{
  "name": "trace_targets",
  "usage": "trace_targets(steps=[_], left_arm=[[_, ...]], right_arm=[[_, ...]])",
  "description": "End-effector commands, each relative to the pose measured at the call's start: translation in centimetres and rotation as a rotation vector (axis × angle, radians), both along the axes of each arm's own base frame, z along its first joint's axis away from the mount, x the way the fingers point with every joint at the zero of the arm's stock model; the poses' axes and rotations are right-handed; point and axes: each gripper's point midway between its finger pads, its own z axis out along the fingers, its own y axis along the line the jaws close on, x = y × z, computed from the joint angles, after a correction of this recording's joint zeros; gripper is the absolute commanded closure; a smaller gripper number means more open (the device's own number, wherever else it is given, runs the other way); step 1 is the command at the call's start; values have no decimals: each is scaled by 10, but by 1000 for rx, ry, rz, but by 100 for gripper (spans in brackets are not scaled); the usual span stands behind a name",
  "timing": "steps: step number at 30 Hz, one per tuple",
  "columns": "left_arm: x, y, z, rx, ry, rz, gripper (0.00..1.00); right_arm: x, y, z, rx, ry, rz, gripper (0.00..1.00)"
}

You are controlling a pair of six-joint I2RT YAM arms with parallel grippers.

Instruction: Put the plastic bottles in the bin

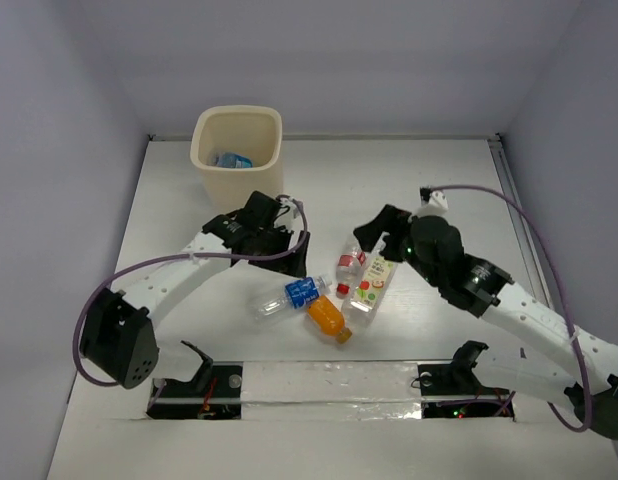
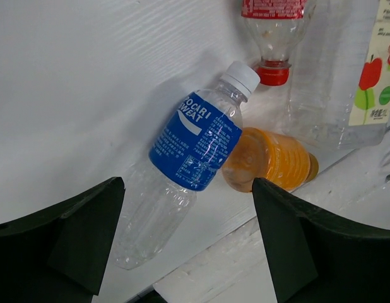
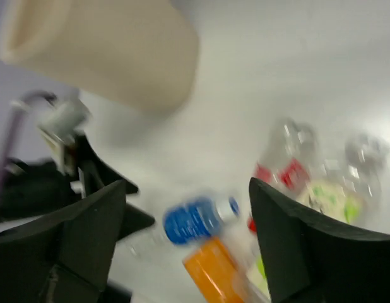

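Blue-labelled bottle (image 2: 196, 142) before left end effector (image 2: 185, 183)

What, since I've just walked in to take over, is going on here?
Two arms are clearing bottles into the beige bin. One bottle lies inside; the blue-labelled bottle, orange bottle, red-labelled bottle and fruit-print bottle lie on the table. The left end effector, open and empty, hangs above the blue-labelled bottle; the right end effector is open and empty too.

Bright, even overhead light, soft shadows; right wrist view heavily motion-blurred, perhaps defocused too.
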Motion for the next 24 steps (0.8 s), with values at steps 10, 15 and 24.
trace_targets(steps=[10, 15, 24], left_arm=[[-1, -20, -33, 97, 32, -131, 14], [-3, -23, -48, 111, 51, -141, 13], [-1, -20, -69, 168, 71, -139, 13]], right_arm=[[-64, -43, -121, -57, 388, -63, 0], [-68, -44, -143, -117, 443, -55, 0], [-45, -40, -162, -325, 482, -84, 0]])
